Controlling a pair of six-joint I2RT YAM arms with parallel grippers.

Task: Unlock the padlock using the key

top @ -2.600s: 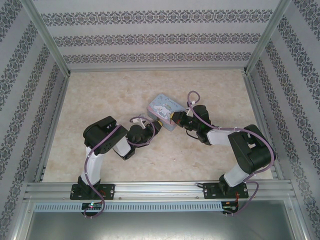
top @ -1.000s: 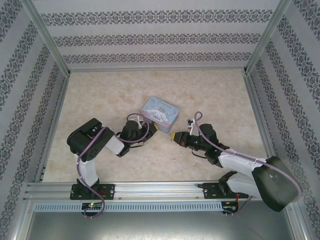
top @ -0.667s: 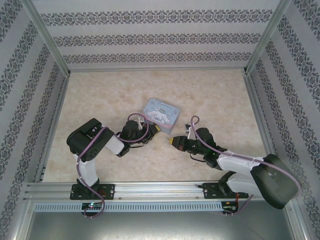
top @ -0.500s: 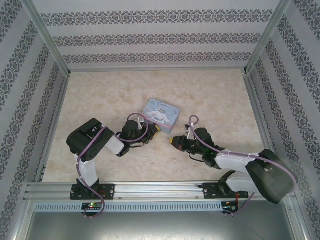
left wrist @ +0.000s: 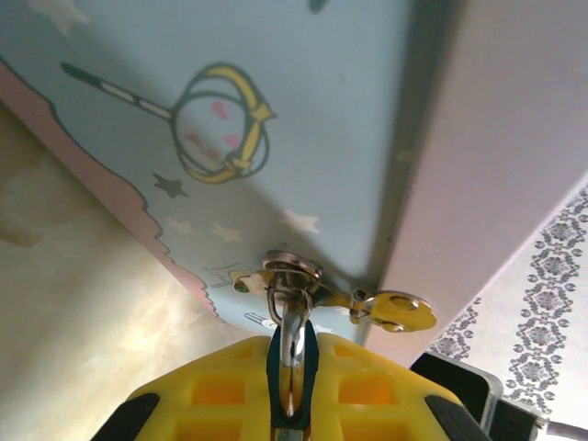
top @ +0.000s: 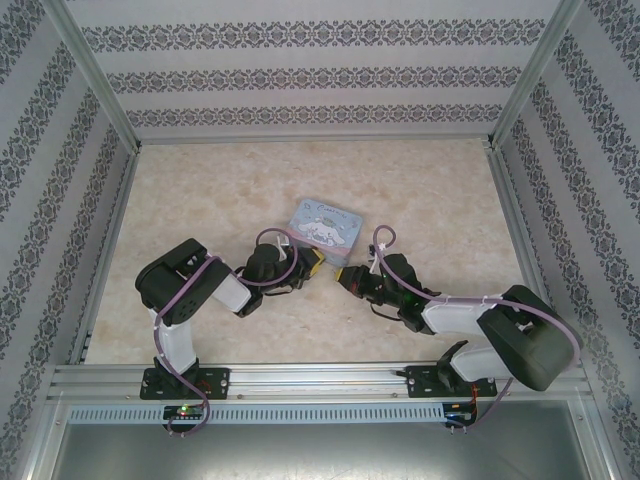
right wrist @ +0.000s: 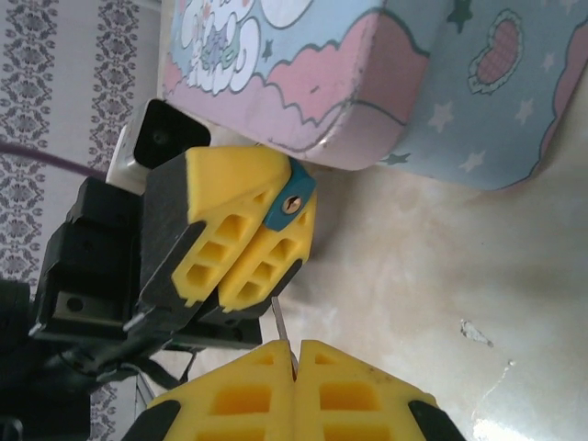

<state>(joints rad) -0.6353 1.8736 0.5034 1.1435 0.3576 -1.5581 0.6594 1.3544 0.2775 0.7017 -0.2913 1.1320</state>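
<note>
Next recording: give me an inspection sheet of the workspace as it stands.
Surface: beige marbled table, bare apart from the tin.
Job's things: padlock hooked through the tin's clasp; key close to it, not in the keyhole.
Container: pastel-blue cartoon tin.
Grippers: left gripper shut on the padlock; right gripper shut on the key.
Cables: purple cables looped along both arms.
Surroundings: patterned walls, metal frame.

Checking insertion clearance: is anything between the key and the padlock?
The key, pinched in the right gripper, aims at the side of the left gripper, which clamps the padlock; the keyhole sits off that line, nearer the tin. Nothing else visible intervenes.
</note>
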